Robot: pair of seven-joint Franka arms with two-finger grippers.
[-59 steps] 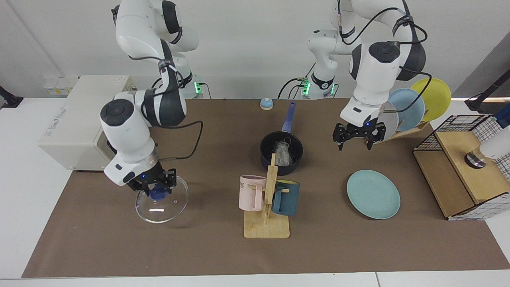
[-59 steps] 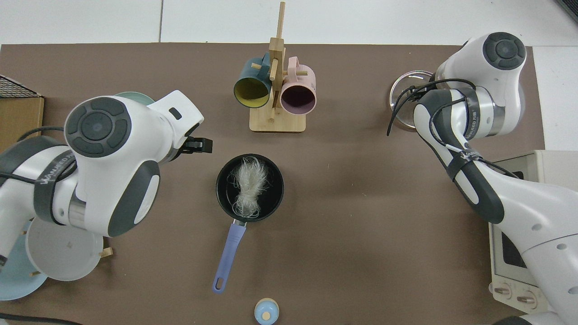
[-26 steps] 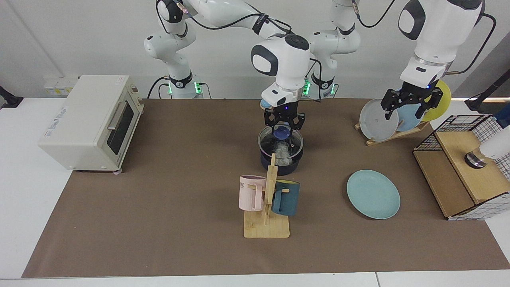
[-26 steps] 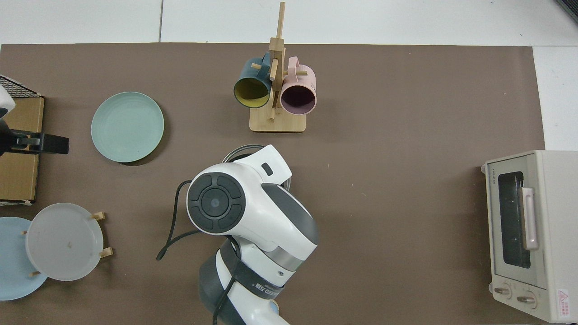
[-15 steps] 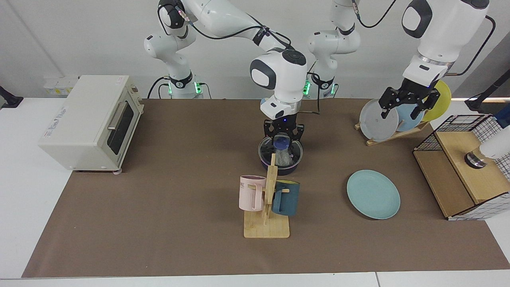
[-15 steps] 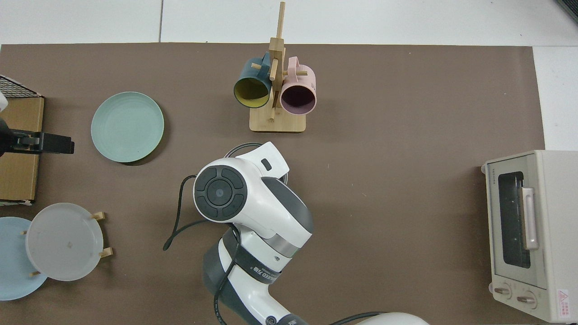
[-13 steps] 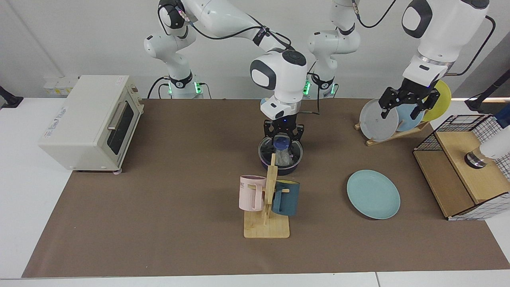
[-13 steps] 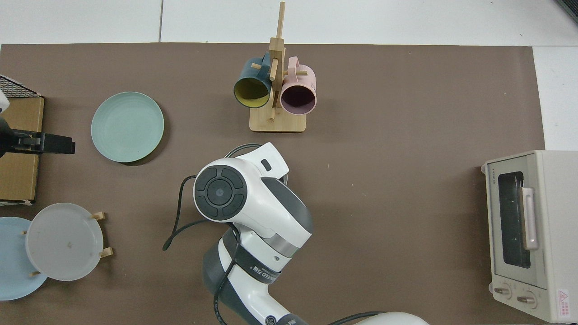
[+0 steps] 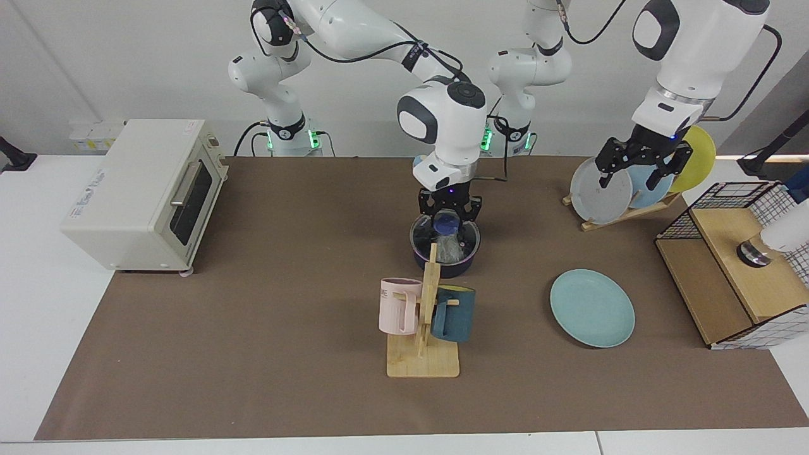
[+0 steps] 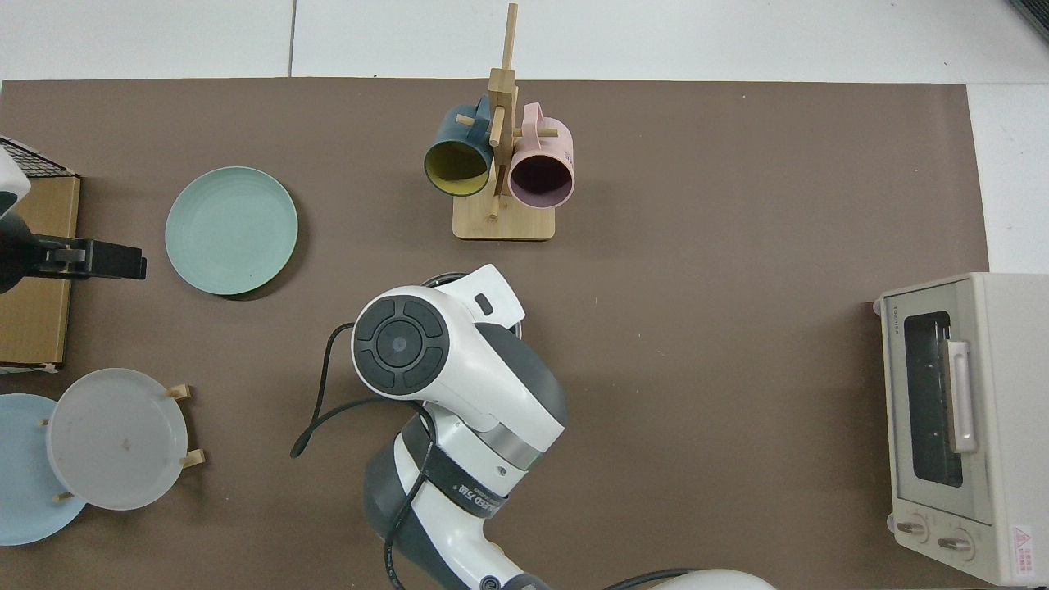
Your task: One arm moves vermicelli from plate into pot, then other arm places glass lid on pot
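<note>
The dark pot (image 9: 442,263) stands mid-table with the glass lid (image 9: 447,237) sitting on it. Whitish vermicelli (image 9: 451,250) shows through the glass inside the pot. My right gripper (image 9: 449,221) reaches across from its base and is shut on the lid's blue knob. From above, the right arm covers the pot, and only a sliver of the lid's rim (image 10: 447,279) shows. The teal plate (image 9: 592,308) (image 10: 231,230) lies bare. My left gripper (image 9: 638,169) (image 10: 98,258) hangs open and high before the plate rack, holding nothing.
A wooden mug rack (image 9: 422,328) with a pink and a teal mug stands just in front of the pot. A toaster oven (image 9: 142,193) is at one end. A plate rack (image 9: 632,183) and a wire-and-wood box (image 9: 739,272) are at the other.
The right arm carried the glass lid from the table near the oven over to the pot and lowered it onto the rim. The left arm rose and drew back toward the plate rack.
</note>
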